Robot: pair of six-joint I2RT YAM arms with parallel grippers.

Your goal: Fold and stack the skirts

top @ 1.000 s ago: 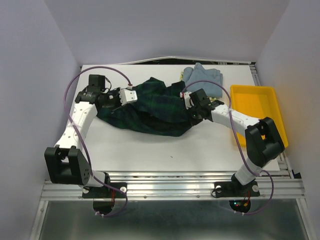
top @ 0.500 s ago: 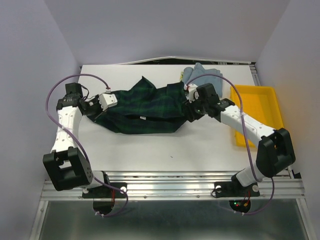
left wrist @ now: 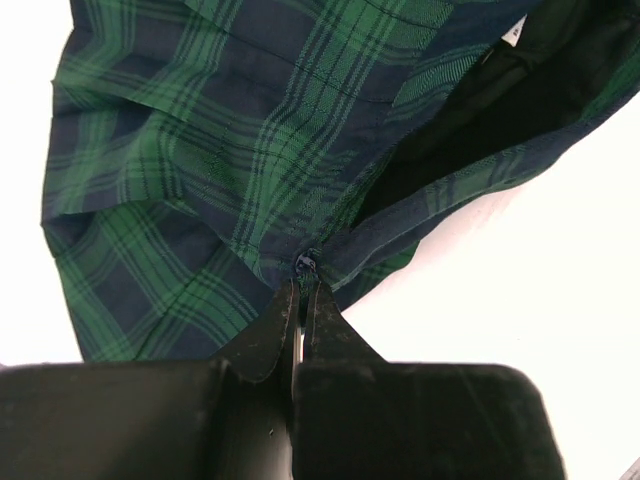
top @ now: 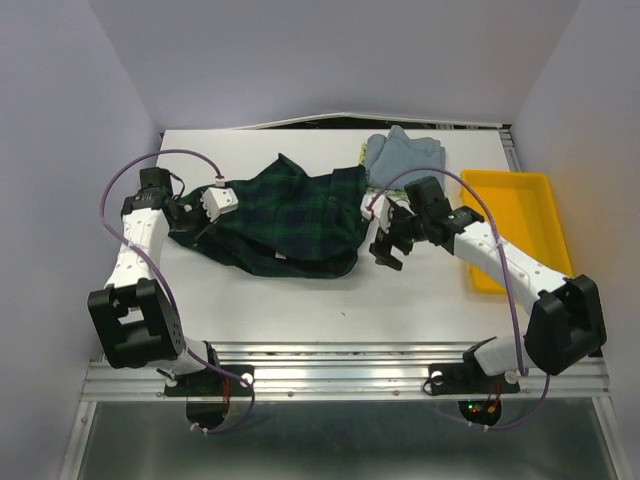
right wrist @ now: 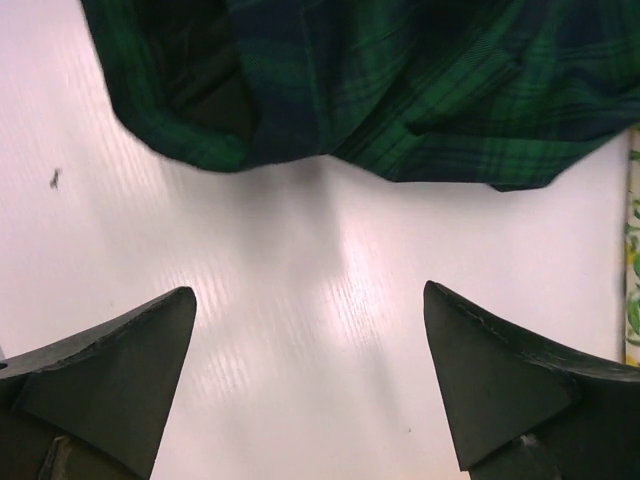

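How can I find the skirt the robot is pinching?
Look at the middle of the white table, left of the yellow tray. The plaid skirt lies there, its edge pinched by the left hand. It alone has dark green-and-navy checks; the blue-grey skirt behind is plain.

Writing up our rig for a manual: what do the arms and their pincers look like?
The left arm and right arm have white links, black joints and a looping purple cable each. The left pincer and right pincer are black and tapered.
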